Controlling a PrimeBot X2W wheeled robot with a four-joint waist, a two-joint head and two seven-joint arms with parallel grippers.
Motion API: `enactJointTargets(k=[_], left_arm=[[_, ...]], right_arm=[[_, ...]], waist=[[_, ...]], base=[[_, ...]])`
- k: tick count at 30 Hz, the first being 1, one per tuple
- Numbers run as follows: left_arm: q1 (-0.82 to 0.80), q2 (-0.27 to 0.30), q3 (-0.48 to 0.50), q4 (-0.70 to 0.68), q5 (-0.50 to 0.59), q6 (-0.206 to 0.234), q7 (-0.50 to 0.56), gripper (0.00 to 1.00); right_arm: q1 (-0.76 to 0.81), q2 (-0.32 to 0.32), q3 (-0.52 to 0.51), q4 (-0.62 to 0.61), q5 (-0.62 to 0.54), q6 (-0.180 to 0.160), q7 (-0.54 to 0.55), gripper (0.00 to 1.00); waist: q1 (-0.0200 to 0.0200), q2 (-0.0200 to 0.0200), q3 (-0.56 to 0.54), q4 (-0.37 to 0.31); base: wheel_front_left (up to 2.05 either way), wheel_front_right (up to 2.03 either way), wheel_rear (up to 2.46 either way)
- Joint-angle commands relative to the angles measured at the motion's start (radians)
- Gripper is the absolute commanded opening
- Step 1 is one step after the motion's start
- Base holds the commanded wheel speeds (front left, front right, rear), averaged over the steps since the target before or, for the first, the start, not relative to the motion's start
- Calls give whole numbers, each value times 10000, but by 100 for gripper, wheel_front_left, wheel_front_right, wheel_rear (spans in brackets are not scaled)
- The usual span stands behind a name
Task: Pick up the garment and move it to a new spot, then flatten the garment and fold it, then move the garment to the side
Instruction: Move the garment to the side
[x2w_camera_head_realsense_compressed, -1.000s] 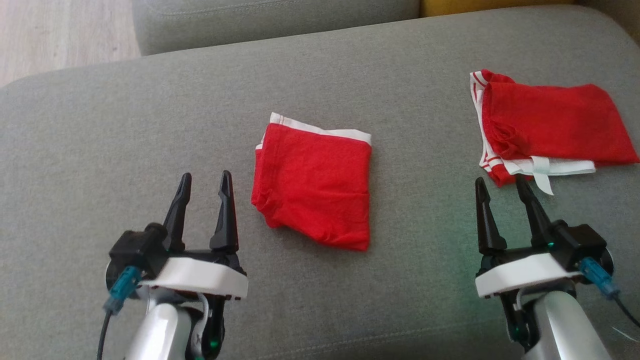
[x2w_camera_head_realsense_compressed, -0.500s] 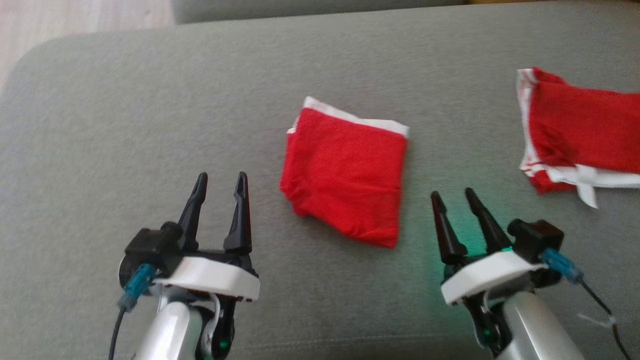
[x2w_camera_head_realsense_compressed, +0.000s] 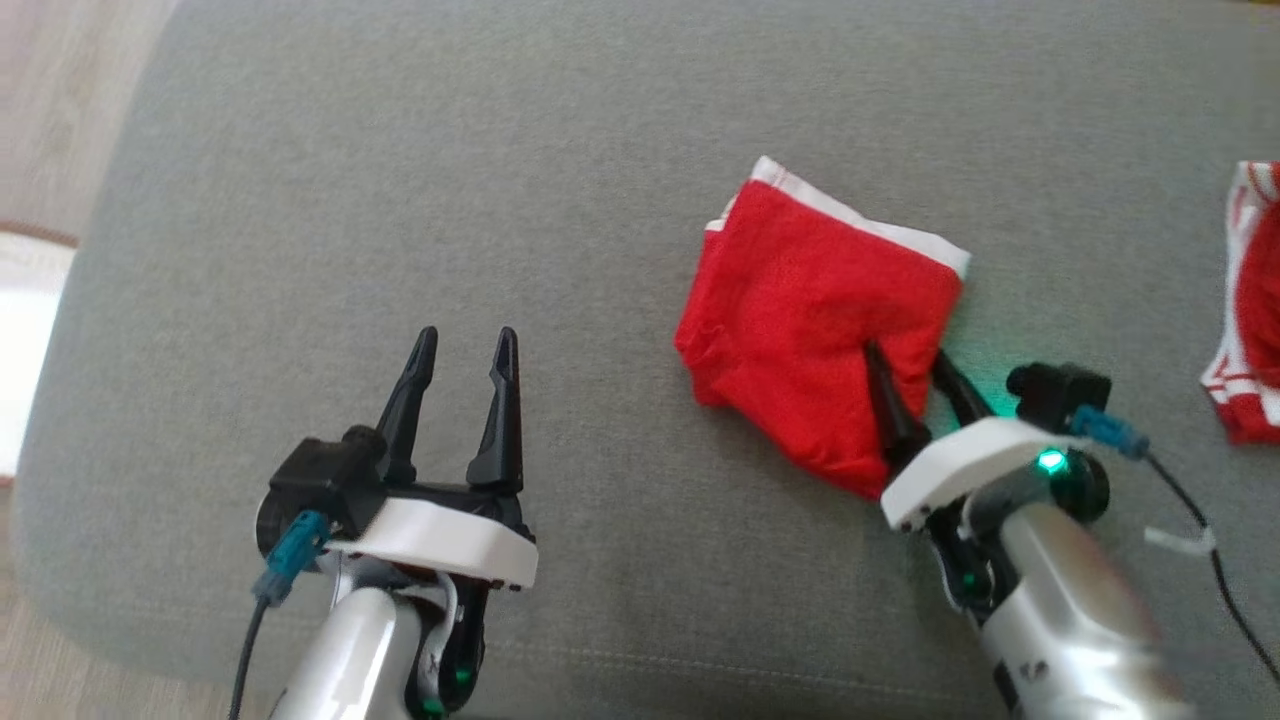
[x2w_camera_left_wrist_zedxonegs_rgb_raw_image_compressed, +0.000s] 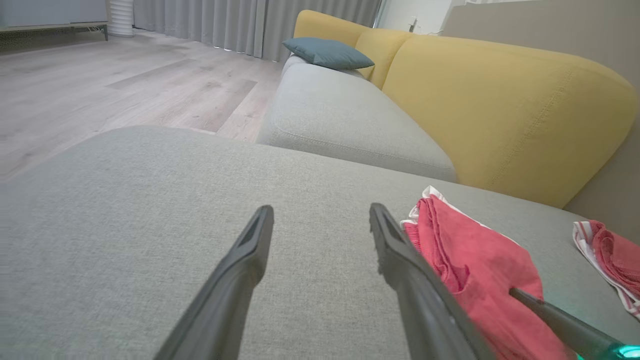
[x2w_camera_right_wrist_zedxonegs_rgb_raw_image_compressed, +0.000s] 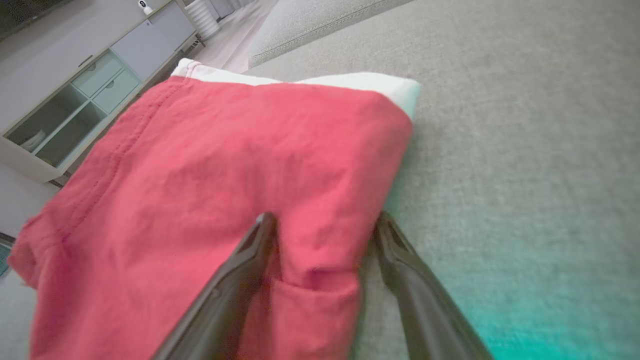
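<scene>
- Right gripper stood spread, fingers astride the folded red garment's near corner.
- Left gripper gaped wide; garment well to its right.
- Right wrist view caught cloth bunched between the fingers.

I count two hands, left hand and right hand, and two red garments: the folded garment at my right hand, the second garment further right.
</scene>
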Motion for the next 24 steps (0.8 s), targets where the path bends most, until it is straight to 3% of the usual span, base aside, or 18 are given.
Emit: enactJointTargets(k=[1,3,4,5,11,15,20,24], left_arm=[[-448,28,239,-336,-32,61,-122,100],[-459,28,230,-349,-35,80,-122,100],[-464,28,228,-354,-39,95,-122,100],[-463,28,234,-358,-39,112,-122,100],[-452,28,379,-405,68,118,-122,100],[-506,28,455,-455,104,81,-122,100],[-582,28,526,-486,141,53,-122,100],[-667,28,604,-500,181,16,-122,100]], right_arm=[[-335,49,274,116,113,67,-34,100],[-562,49,368,521,39,67,-77,100],[-664,49,435,698,-15,67,-114,32],[-766,49,504,859,-118,67,-189,0],[-1426,39,618,1574,-1427,67,-859,0],[-1860,-438,796,1579,-2716,67,-1085,0],[-2278,-1623,1601,1100,-3539,67,-924,0],[-2605,-3111,2718,469,-3537,67,-414,0]], waist=[[0,0,133,175],[0,0,165,218],[0,0,173,221],[0,0,174,204],[0,0,73,-299],[0,0,21,-814],[0,0,44,-1505],[0,0,167,-2004]], base=[[0,0,0],[0,0,0],[0,0,0],[0,0,0],[0,0,0],[0,0,0],[0,0,0],[0,0,0]])
